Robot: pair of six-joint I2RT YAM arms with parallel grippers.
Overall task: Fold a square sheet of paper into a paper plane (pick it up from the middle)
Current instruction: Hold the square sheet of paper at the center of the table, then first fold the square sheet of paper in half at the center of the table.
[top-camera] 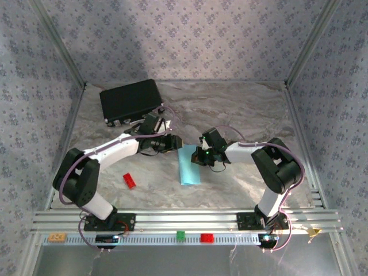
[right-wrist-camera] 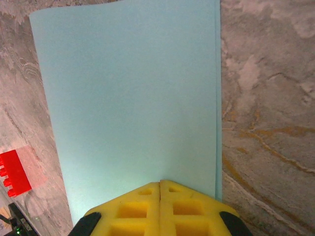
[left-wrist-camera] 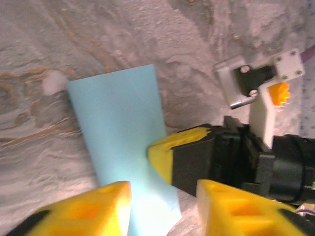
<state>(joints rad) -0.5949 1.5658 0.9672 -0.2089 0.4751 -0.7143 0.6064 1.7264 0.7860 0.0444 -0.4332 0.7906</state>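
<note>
Starting at the right pincer [right-wrist-camera: 160, 189]: fingers squeezed tight together, nothing clamped between them, just pinning down one edge of the square sheet of paper [right-wrist-camera: 133, 98]. Hanging low over the same sheet with the left pincer [left-wrist-camera: 163, 196], fingers spread apart, not gripping anything. Lying flat on the marble table [top-camera: 247, 115] between the two pincers, already folded in half into a narrow rectangle, doubled edge showing along one side. Sitting well off to the left: small red brick [top-camera: 129, 180], plus black case [top-camera: 131, 99] near the far left corner. Looking like pressing in the centre crease right now. Next up, probably: opening it back out and folding corners to that crease, keeping one pincer on the sheet to stop any sliding.
</note>
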